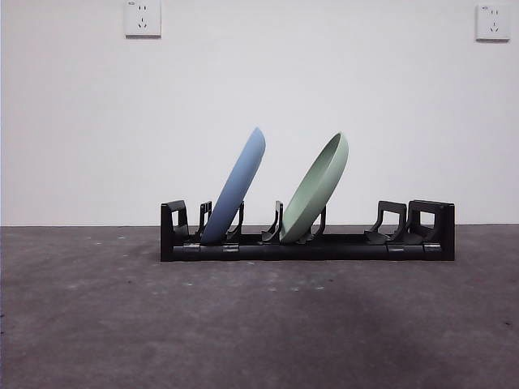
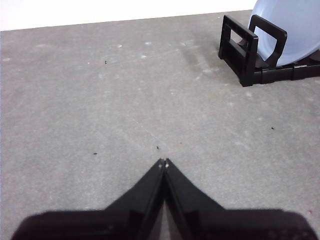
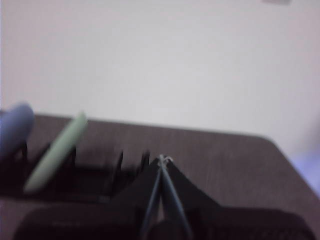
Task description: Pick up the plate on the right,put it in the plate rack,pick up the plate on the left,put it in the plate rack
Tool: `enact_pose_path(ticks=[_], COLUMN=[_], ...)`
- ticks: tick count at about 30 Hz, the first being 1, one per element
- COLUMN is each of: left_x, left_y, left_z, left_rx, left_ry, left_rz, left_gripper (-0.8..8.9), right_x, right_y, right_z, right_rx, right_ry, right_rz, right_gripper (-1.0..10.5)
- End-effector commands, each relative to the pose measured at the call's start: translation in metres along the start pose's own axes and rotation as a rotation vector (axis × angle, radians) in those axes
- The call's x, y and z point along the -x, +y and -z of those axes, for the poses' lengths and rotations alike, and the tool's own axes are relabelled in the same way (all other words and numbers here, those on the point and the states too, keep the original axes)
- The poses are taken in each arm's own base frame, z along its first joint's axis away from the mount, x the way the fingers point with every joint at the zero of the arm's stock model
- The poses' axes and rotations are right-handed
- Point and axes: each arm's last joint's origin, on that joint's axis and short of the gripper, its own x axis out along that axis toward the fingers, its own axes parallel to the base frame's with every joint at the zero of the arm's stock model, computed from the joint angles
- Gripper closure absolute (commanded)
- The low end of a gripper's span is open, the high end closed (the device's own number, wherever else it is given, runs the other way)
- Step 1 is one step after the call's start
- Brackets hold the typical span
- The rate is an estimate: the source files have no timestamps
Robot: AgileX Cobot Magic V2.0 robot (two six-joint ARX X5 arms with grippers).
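Both plates are already in the plate rack: the blue plate sits toward one end and the green plate mid-rack, each leaning on a prong so it can't flop over. Looks like the job's done. The left gripper and right gripper are both pinched closed on nothing, clear of the rack over the tabletop.

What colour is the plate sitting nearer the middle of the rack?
Pale green plate, leaning in the black plate rack; the front view shows it best.
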Motion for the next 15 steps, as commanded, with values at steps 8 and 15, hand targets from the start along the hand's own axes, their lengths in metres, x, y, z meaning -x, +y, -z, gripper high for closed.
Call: enact_pose_path(ticks=[8,15], left_x=[-0.001,-0.001], left_y=[0.000,0.000], left_z=[0.003,0.003], left_rx=[0.008,0.008], left_ry=[0.005,0.005], left_rz=[-0.003,-0.003], left_gripper=[8.17,8.17], right_x=[-0.013,-0.018], right_y=[0.012,0.016], right_z=[0.097,0.134], right_rx=[-0.059,-0.069], right_ry=[0.099,0.118], right_rz=[-0.006,-0.007], right_gripper=[9.5,9.5])
